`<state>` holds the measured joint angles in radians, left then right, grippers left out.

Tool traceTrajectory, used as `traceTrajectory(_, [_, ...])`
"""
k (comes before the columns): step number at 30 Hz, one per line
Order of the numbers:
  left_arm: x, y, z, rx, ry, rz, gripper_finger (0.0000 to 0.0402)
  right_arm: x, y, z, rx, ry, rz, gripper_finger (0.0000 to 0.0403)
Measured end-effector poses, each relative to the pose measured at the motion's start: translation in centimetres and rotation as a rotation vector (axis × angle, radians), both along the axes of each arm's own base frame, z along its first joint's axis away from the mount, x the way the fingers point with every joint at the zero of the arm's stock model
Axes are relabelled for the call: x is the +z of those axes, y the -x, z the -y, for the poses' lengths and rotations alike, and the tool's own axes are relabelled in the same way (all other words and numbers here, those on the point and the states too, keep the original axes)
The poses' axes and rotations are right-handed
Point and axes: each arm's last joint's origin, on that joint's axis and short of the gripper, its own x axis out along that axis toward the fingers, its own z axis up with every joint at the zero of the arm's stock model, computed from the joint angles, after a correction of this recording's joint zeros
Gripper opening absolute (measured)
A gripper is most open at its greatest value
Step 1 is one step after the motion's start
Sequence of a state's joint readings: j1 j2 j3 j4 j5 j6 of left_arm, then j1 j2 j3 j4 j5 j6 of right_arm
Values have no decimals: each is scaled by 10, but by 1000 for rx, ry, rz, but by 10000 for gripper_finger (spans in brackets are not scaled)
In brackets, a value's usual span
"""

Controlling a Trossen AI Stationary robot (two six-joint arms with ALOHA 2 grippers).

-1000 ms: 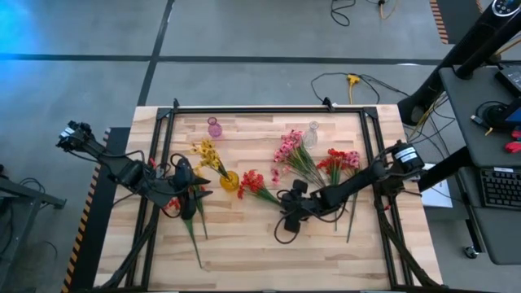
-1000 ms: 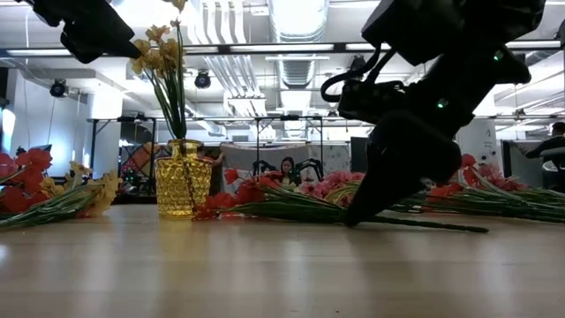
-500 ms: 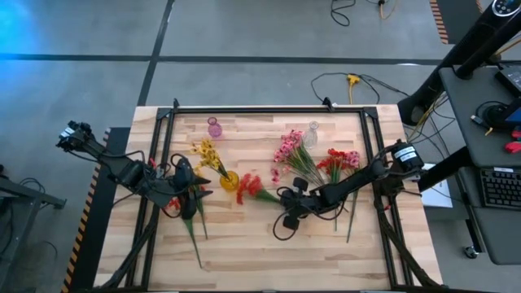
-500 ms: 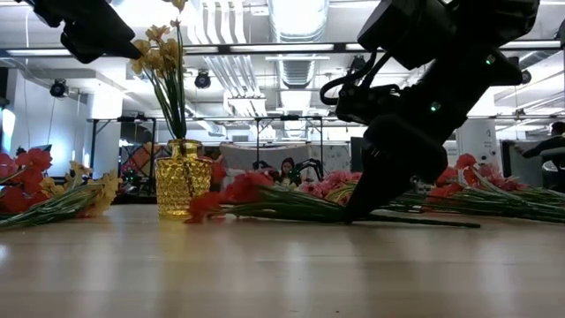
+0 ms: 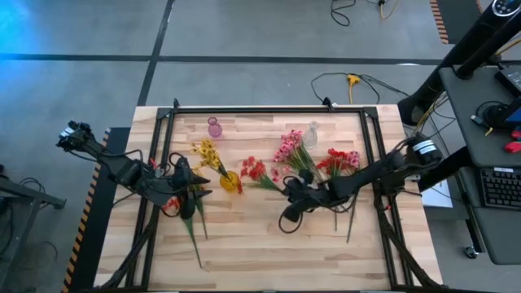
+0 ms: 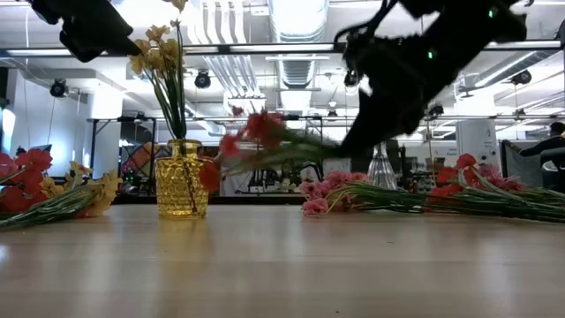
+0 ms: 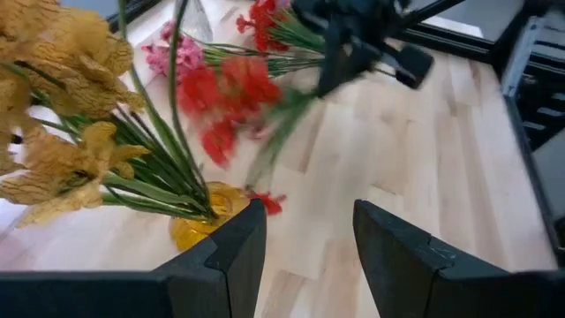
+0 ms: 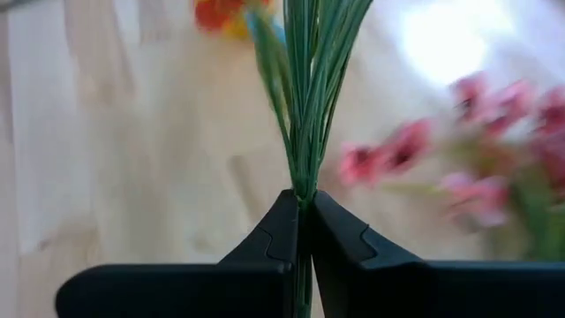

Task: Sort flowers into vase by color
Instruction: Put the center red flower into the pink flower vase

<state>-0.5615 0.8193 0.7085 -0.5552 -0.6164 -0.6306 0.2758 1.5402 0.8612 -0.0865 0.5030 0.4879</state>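
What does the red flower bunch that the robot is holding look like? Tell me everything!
The red flower sprig has a cluster of small red blossoms on thin green stems with leaves, and looks artificial. The right gripper has its jaws shut on the stems, holding the sprig off the table and roughly level. Its blossoms hang beside the yellow vase, which holds yellow flowers; whether they touch it I cannot tell. From above, the sprig sits near the table's middle, between that vase and the pink flowers.
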Motion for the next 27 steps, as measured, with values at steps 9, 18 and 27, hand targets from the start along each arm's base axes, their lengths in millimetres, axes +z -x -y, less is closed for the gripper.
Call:
traceTrajectory(9, [44,3,11,-225,-46,146,155,64,5,40,-41,112,241,13])
traceTrajectory(18, [96,8,5,-248,-288,263,155,104,-12,111,94,144,655,13])
traceTrajectory(27, [93,15,-5,-77,-391,206,155,95,-34,178,157,297,904,13])
